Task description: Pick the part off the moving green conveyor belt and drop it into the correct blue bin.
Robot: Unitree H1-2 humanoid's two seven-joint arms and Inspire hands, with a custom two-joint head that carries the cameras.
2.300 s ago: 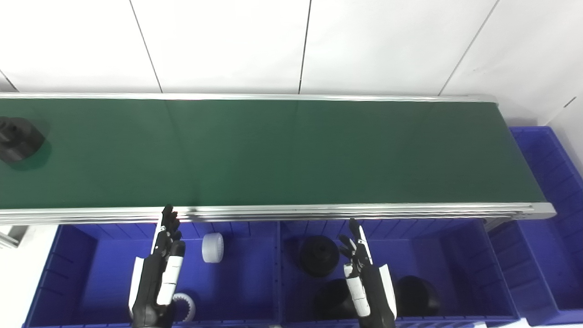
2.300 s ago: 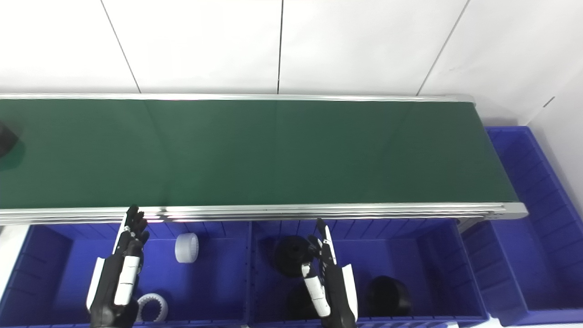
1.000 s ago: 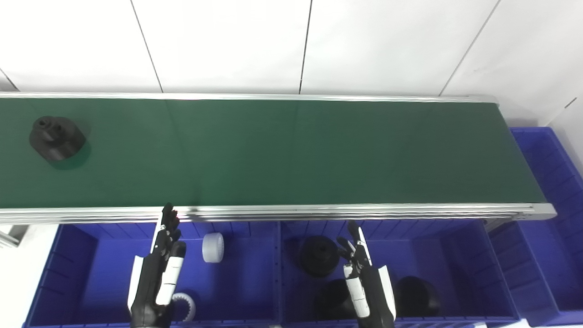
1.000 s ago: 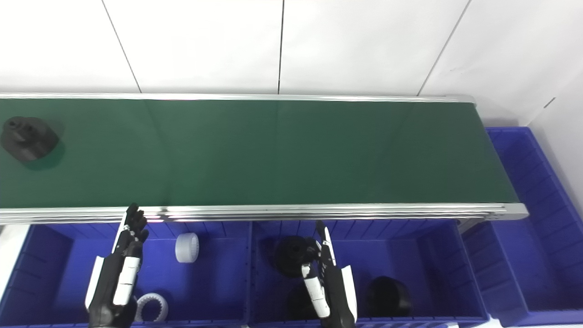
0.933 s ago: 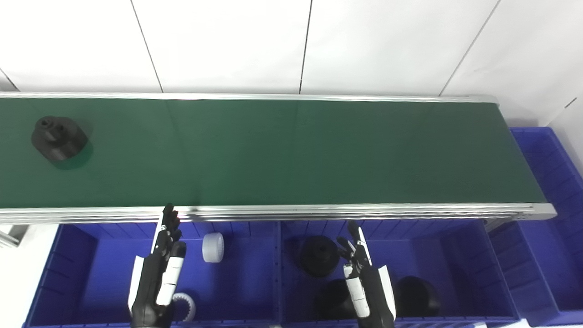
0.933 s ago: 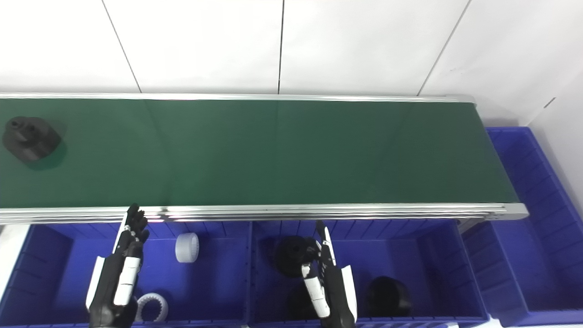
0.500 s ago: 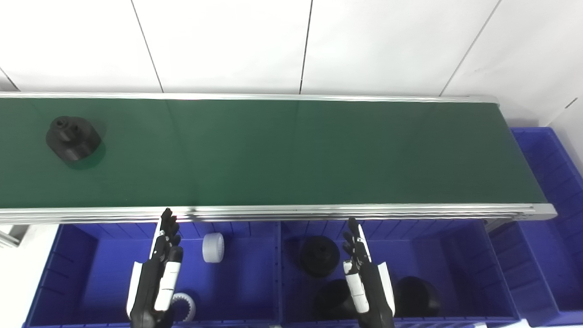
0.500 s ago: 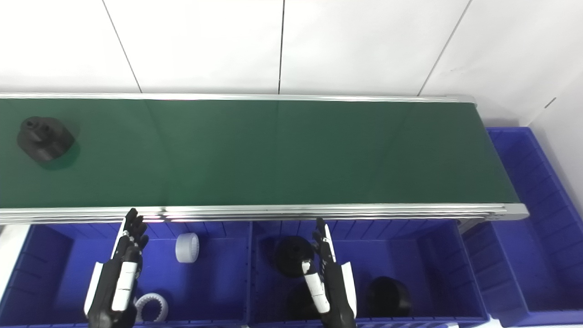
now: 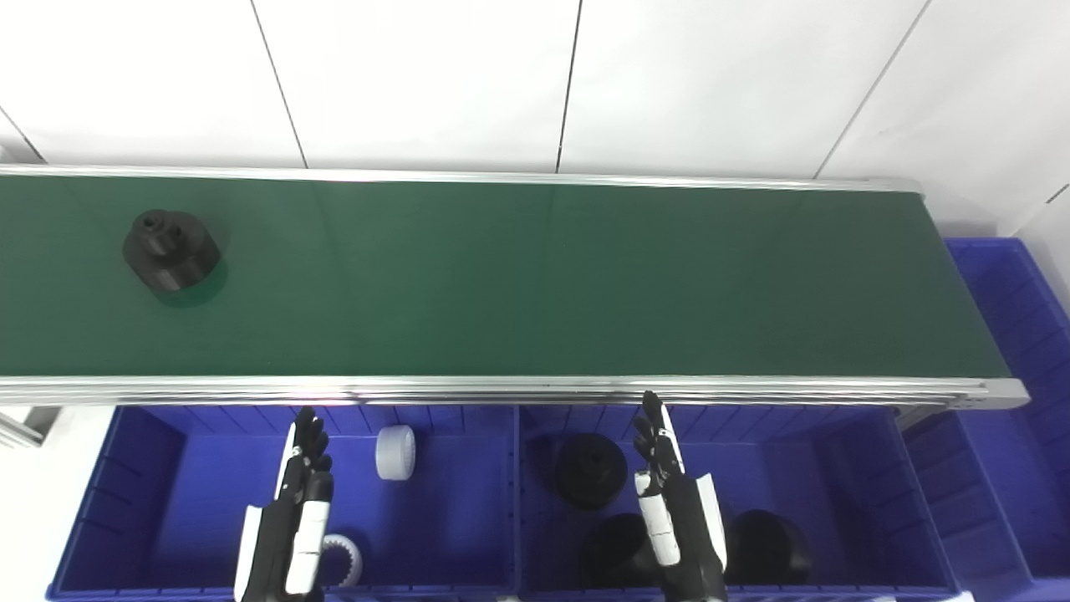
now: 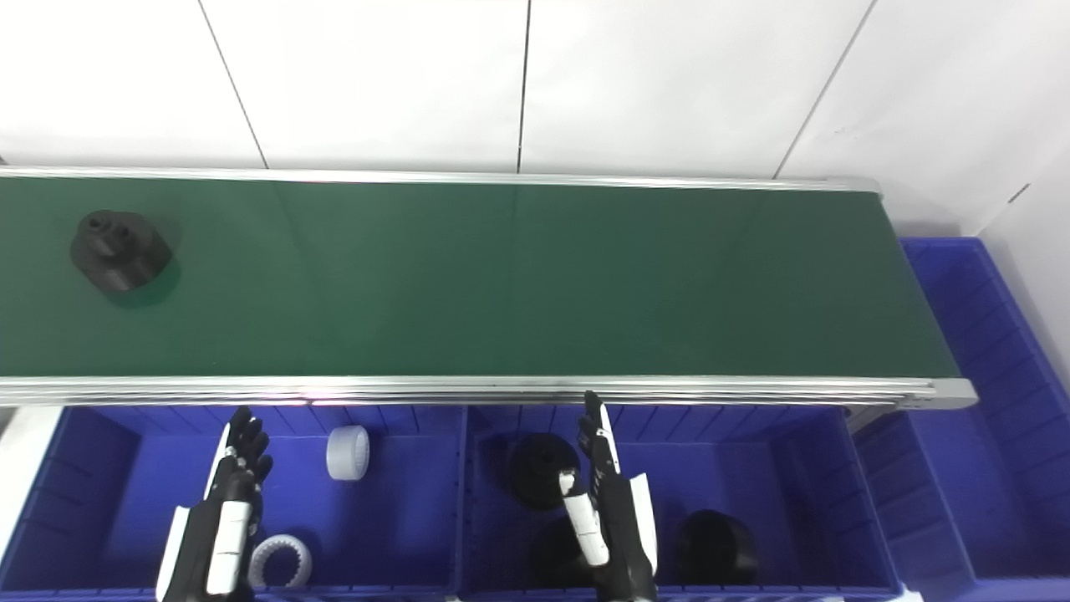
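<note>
Part [image 9: 171,250], a dark round piece with small holes in its top, rides the belt [image 9: 535,276] at the upper left of the frame, well apart from both hands, so nothing of the pick is done yet. Neither robot hand touches it: the left robot hand [image 9: 292,518] hangs at the lower left over the left bin [image 9: 142,468], fingers straight and lightly spread, holding nothing; the right robot hand [image 9: 673,510] hangs at the lower middle over the middle bin [image 9: 861,468], likewise spread and empty. Both sit below the belt's near rail, palms edge-on to the camera. That left bin holds a white cylinder [image 9: 394,452] and a white toothed ring [image 10: 280,561]; the middle bin holds dark round pieces [image 9: 591,470] that look like the one on the belt, so by my reading the middle bin is the likely match, though shape detail is too fine to be sure. A further bin [image 9: 1011,334] stands at the right end of the belt. All of the job is left: waiting for the piece to come within reach, closing a hand on it, lifting it clear of the rail and releasing it over the matching bin. The left robot hand is nearer to the piece now, but which hand ought to take it I cannot tell.
</note>
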